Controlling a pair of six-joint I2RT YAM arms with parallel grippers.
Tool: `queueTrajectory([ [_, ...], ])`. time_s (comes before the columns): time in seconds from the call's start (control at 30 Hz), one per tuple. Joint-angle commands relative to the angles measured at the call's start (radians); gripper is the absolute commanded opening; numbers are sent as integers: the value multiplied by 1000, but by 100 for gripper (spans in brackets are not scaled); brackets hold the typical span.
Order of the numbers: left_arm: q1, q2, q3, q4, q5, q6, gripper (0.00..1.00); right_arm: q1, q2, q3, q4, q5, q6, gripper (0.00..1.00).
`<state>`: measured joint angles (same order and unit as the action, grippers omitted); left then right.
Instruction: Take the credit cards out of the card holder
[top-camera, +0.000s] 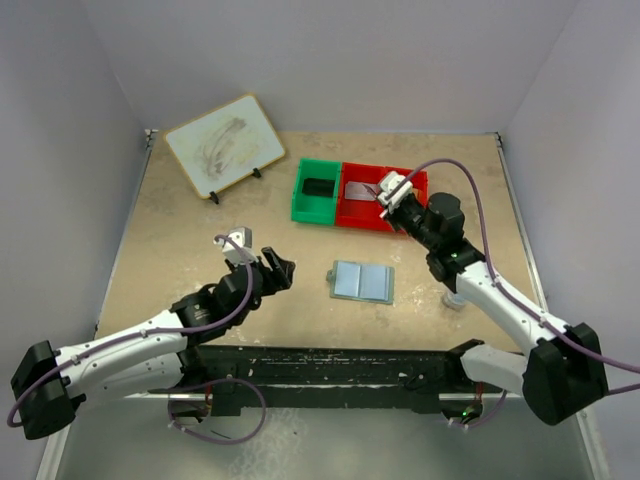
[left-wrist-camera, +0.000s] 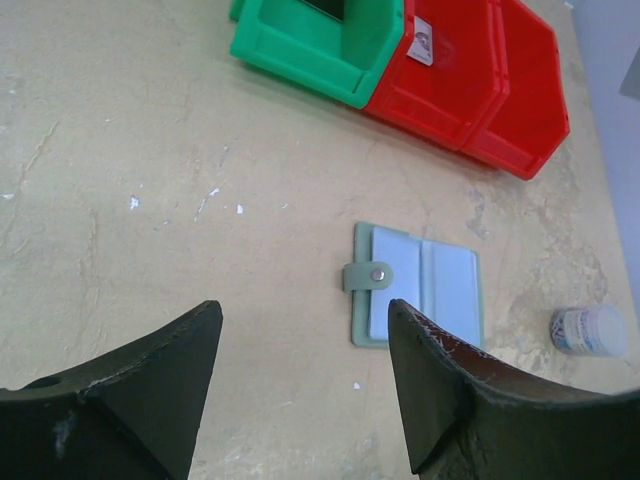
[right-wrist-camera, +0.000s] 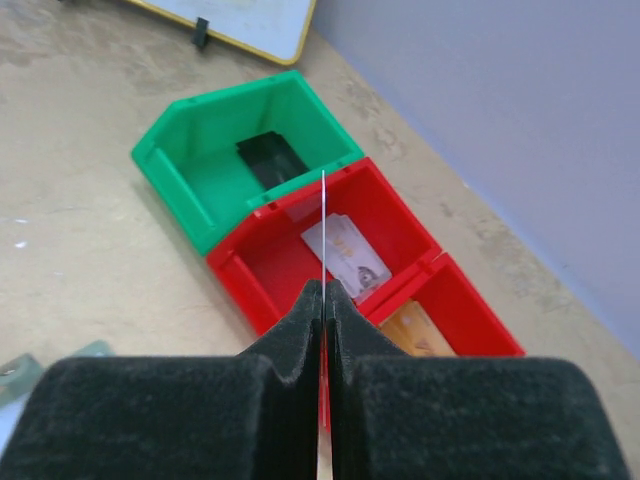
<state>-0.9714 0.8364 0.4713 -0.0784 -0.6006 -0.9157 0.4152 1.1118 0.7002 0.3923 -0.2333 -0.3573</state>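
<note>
From above: card holder (top-camera: 362, 281) lying open and flat on the sandy surface (top-camera: 180, 250), between the two arms and well apart from the bins. Left jaws spread wide and empty, just to its left. Right jaws up over the red bin (top-camera: 360, 222), which touches the green bin (top-camera: 312, 212). Looks like the drop-off step for one card.

From the left wrist: holder a soft, matte book shape with a grey-green border, two pale blue-grey panels, and a strap with a metal snap (left-wrist-camera: 377, 273) folded onto the left panel. Pockets possibly loaded with more cards, impossible to tell. Small white pot (left-wrist-camera: 590, 330) near its right side. Dark wedge-shaped left jaws wide apart, nothing between.

From the right wrist: black foam-padded right jaws pressed shut on a thin card (right-wrist-camera: 324, 220), seen edge-on as a pale sliver over the red bin's nearer compartment. A pale printed card (right-wrist-camera: 345, 258) lying there, an orange card (right-wrist-camera: 420, 330) in the next compartment, something black (right-wrist-camera: 272, 158) in the green bin. Glossy, stiff plastic walls. Next, probably: open over the compartment, let the thin card drop flat, then check the holder's pockets.
</note>
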Motion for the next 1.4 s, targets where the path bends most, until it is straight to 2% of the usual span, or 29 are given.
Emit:
queueTrajectory([
  [0.0, -3, -23, 20, -61, -26, -8, 66, 4, 47, 74, 25, 19, -150, 0],
  [0.17, -2, -51, 42, -139, -48, -8, 66, 2, 179, 185, -96, -7, -278, 0],
  [0.3, -3, -83, 51, -179, -67, 0, 67, 0, 269, 257, -178, -137, -344, 0],
  [0.7, -1, -122, 101, -274, -75, 38, 68, -4, 594, 499, -321, 33, -441, 0],
  [0.93, -1, -132, 110, -292, -77, 47, 69, -2, 673, 550, -292, 123, -494, 0],
  [1.1, -1, -119, 119, -306, -80, 46, 69, -1, 758, 621, -354, 148, -522, 0],
  [1.37, -1, -137, 136, -334, -75, 54, 69, -1, 851, 706, -349, 205, -566, 0],
])
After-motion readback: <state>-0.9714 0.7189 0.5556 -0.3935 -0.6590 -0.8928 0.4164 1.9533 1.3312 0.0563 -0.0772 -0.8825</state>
